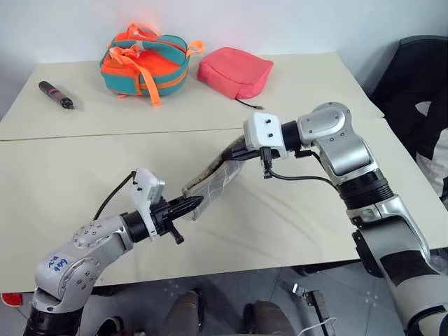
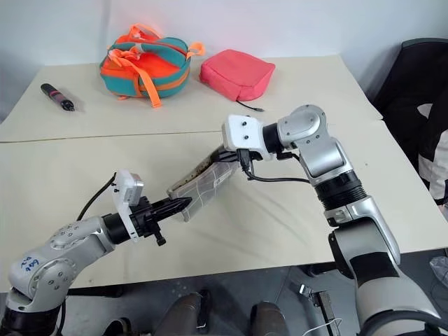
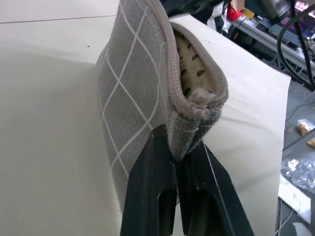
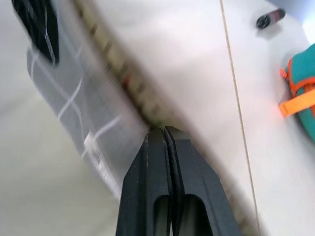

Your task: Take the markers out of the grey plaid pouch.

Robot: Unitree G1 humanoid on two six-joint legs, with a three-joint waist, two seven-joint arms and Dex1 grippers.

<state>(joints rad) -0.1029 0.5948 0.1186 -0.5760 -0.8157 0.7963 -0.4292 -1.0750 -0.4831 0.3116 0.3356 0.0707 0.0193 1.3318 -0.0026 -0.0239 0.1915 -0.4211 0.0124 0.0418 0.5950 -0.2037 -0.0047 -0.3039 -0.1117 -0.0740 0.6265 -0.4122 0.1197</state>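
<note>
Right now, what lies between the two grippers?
The grey plaid pouch, held up off the table, spans from the left gripper to the right gripper, as the head views show.

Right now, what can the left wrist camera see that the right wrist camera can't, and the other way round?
The left wrist view alone shows the floor past the table's edge, beyond the grey plaid pouch, whose end is pinched by the left end effector.

The right wrist view alone shows the black-and-pink marker and a corner of the teal-orange bag, beyond the shut right end effector, which sits at the pouch's edge.

Both show the pouch's tan dotted lining, its white grid lines and the cream table. I spot no markers in the left one.
</note>
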